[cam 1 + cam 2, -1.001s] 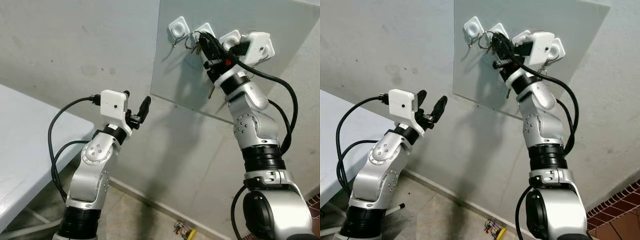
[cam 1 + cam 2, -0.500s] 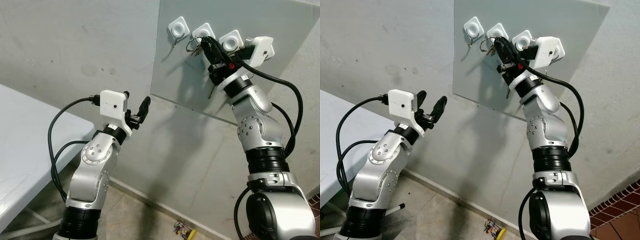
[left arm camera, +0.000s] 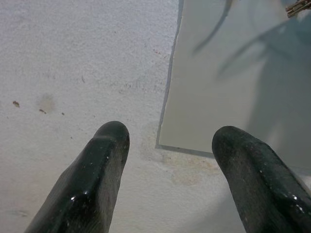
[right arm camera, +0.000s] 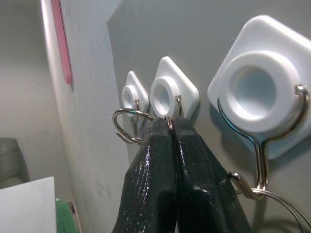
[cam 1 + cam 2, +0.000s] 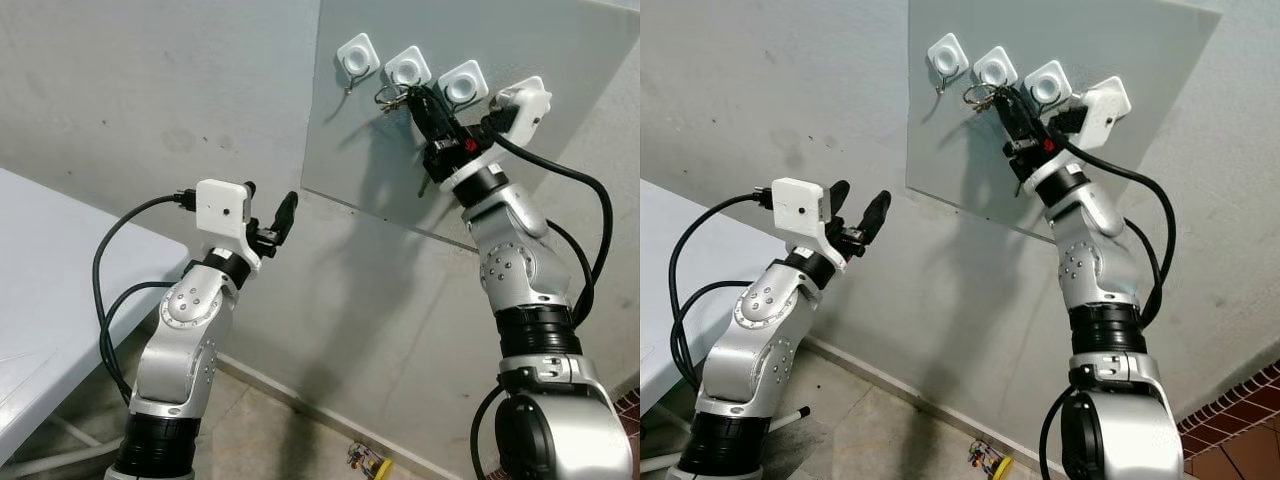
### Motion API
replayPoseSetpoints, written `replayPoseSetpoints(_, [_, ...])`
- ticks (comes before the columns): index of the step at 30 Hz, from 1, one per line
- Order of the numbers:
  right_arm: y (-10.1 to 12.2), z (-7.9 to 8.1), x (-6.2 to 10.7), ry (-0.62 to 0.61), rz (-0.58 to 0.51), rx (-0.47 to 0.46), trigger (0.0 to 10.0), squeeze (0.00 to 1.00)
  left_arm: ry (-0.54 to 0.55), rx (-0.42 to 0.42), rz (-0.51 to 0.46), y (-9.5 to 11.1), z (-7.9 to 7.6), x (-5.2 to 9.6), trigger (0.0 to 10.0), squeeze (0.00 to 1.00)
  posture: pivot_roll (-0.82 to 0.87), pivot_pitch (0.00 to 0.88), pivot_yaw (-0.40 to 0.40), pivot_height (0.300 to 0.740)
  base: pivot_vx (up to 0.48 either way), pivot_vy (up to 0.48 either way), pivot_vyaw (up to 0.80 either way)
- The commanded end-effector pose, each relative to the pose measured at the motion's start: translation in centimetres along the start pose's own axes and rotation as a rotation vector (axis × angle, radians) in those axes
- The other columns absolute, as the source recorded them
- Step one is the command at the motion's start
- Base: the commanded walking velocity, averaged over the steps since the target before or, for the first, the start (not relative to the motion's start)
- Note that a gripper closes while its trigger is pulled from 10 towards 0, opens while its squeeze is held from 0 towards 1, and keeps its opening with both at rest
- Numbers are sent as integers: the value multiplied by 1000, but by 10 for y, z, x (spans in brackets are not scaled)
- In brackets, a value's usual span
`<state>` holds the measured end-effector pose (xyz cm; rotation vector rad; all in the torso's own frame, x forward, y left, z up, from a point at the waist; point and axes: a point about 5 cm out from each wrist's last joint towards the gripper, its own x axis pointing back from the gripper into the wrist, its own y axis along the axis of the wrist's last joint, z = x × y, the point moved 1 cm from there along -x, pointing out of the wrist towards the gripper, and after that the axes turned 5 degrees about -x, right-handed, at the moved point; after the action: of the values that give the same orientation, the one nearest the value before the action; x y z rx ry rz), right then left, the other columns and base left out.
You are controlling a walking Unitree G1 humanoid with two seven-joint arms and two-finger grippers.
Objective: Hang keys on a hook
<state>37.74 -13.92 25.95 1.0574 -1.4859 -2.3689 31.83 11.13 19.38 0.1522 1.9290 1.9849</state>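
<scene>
Right gripper, upper centre of frame, fingers pressed together on the key ring at the second white hook on the grey board. Keys visible. Left gripper, left of centre, fingers spread, holding nothing.
</scene>
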Motion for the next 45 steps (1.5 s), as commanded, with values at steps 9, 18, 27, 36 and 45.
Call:
replayPoseSetpoints(9, [10,2,4,32,-52,13,10000,0,-9,5,-21,8,-3,-2,10000,0,-86,0,-85,740,0,0,0])
replayPoseSetpoints(18, [2,4,8,65,-7,38,10000,0,-3,11,-23,8,-2,-1,10000,0,-81,0,-87,740,0,0,0])
replayPoseSetpoints(27, [-7,6,11,82,37,51,10000,0,-1,15,-25,9,-2,-1,10000,0,-79,0,-85,740,0,0,0])
replayPoseSetpoints(36, [-22,11,17,132,127,149,10000,0,4,25,-22,9,-1,0,10000,0,-81,0,-86,740,0,0,0])
replayPoseSetpoints(45, [-24,9,18,120,149,190,10000,0,20,37,-19,8,0,2,10000,0,-79,0,-91,740,0,0,0])
